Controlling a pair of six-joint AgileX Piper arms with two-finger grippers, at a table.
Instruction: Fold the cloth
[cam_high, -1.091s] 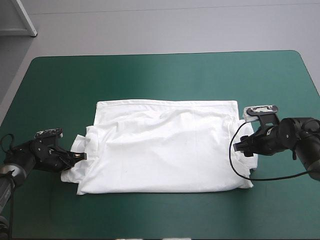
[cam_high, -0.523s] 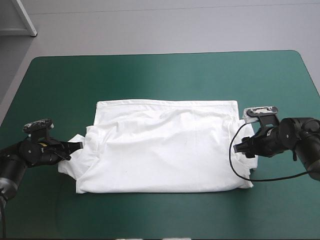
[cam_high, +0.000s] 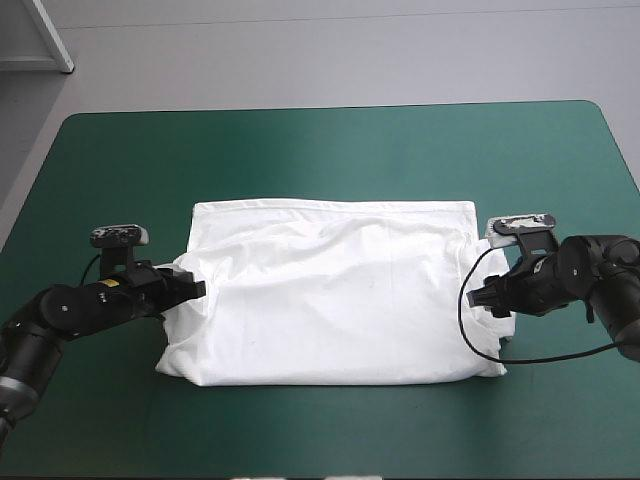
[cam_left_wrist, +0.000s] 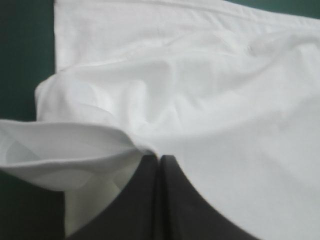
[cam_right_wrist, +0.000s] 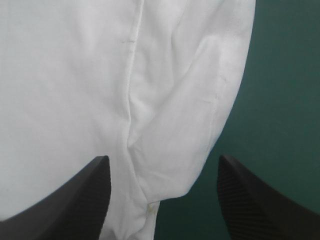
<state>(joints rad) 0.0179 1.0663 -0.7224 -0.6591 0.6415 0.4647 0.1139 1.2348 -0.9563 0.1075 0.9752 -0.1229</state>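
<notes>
A white T-shirt (cam_high: 330, 290) lies folded into a wide, flat rectangle in the middle of the table, a little nearer the near edge than the far one. Its far edge is straight and neat. Its surface shows soft wrinkles, and its near corners are rounded.

At the shirt's left end, a loose flap (cam_left_wrist: 75, 145) of cloth is lifted off the table and drawn in over the body of the shirt. The left gripper (cam_high: 195, 290) holds this flap. In the left wrist view its two black fingers (cam_left_wrist: 145, 200) meet in one pointed arch, pressed together on the cloth, which gathers into creases right at their tip.

At the shirt's right end, a rounded fold (cam_right_wrist: 200, 100) of cloth lies along the edge, with a seam line running beside it. The right gripper (cam_high: 475, 293) hovers above this end, pointing left toward the shirt. In the right wrist view its fingers (cam_right_wrist: 75, 190) stand wide apart. One is over the white cloth and the other over the bare cover, with the fold's rounded end between them. They grip nothing.

The teal-green cover (cam_high: 330, 150) of the table shows on all sides of the shirt, in a broad band on the far side and a narrower one on the near side.
</notes>
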